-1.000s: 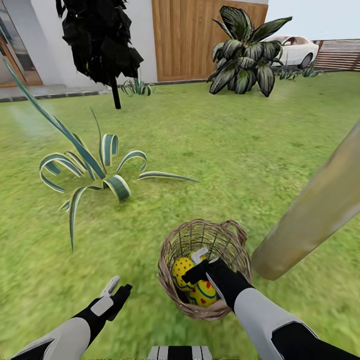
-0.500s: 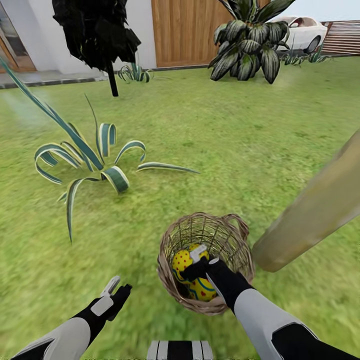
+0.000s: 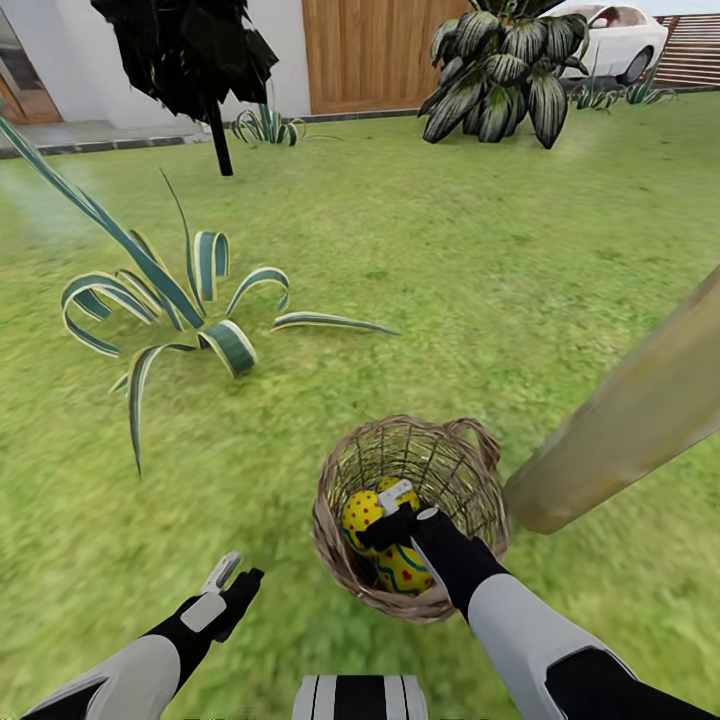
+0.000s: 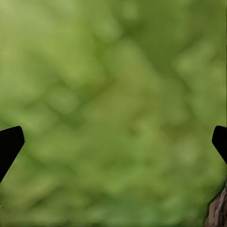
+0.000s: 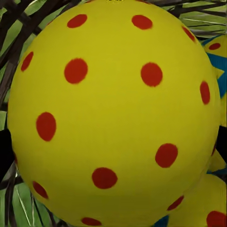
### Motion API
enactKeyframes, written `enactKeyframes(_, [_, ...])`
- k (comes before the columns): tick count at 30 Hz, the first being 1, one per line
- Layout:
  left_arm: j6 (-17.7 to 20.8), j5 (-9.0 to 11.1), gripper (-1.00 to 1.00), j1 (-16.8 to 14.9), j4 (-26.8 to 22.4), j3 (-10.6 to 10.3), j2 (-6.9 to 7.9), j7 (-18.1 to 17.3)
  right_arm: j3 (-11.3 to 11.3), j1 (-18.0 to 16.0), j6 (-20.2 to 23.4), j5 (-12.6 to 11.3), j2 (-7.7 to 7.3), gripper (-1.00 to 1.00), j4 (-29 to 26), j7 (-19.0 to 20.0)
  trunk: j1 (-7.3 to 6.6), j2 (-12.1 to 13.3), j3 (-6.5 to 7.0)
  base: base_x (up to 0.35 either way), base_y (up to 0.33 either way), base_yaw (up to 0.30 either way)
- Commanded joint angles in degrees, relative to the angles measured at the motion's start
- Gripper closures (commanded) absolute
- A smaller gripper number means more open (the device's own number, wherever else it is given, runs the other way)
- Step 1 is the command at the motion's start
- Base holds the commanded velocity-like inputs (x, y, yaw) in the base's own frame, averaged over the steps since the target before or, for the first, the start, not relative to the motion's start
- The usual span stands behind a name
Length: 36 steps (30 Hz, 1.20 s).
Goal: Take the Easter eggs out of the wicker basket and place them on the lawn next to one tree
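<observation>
The right tool [image 3: 400, 512], black with pale fingertips, reaches down inside the small round tan-brown woven wicker basket [image 3: 440, 455], its fingers set on either side of a yellow Easter egg with red dots [image 3: 362, 512]; whether they press on the egg cannot be told. In the right wrist view that egg [image 5: 113, 113] sits very close, with dark finger edges at both sides and basket weave behind it. A second yellow egg with blue zigzag bands [image 3: 400, 572] lies just beside it, nearer the robot; part of more egg shell shows at the wrist view's edge [image 5: 220, 75]. The left tool [image 3: 232, 582] hovers over the green grass lawn [image 3: 480, 300], well apart from the basket, fingers spread wide and holding nothing; its wrist view shows blurred grass [image 4: 113, 113] between two black fingertips [image 4: 9, 144].

Compared with half a second ago, the whole head view has shifted slightly, as the camera moved; both arms and the eggs keep the same places relative to the basket.

Just beyond the basket on the right stands the thick, leaning pale beige-green bare tree trunk [image 3: 630, 420], its base near the basket's rim. Farther left grows a striped spiky agave plant [image 3: 190, 310]. Beyond are a black-leaved tree with a thin dark trunk [image 3: 195, 50], a broad-leaved dark bush [image 3: 505, 70], a wooden wall panel [image 3: 370, 50] and a white car [image 3: 620, 40]. No readable writing appears.
</observation>
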Motion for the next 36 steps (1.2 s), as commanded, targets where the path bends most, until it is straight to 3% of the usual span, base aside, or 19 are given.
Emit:
enactKeyframes(1, [0.32, 0.48, -1.00, 0.01, -0.14, -0.10, -0.01, 0.30, -0.07, 0.02, 0.24, 1.08, 0.00, 1.00, 3.25, 0.04, 0.01, 0.00, -0.05, 0.000, 0.000, 0.000])
enactKeyframes(7, [0.31, 0.51, -1.00, 0.01, -0.10, -0.10, 0.16, 0.30, -0.07, 0.00, 0.16, 1.08, 0.00, 1.00, 3.24, 0.04, 0.01, 0.00, -0.05, 0.000, 0.000, 0.000])
enactKeyframes(29, [0.58, 0.50, -1.00, 0.01, -0.16, -0.10, 0.16, 0.39, -0.14, 0.03, 0.08, 1.08, 0.00, 1.00, 3.32, -0.05, -0.56, 0.29, 4.83, -0.002, 0.000, 0.000])
enactKeyframes(36, [0.66, 0.51, -1.00, 0.01, -0.17, -0.09, 0.16, 0.39, -0.17, 0.00, 0.15, 1.03, 0.00, 1.00, 3.30, -0.05, -0.74, 0.38, 6.38, -0.209, 0.000, 0.000])
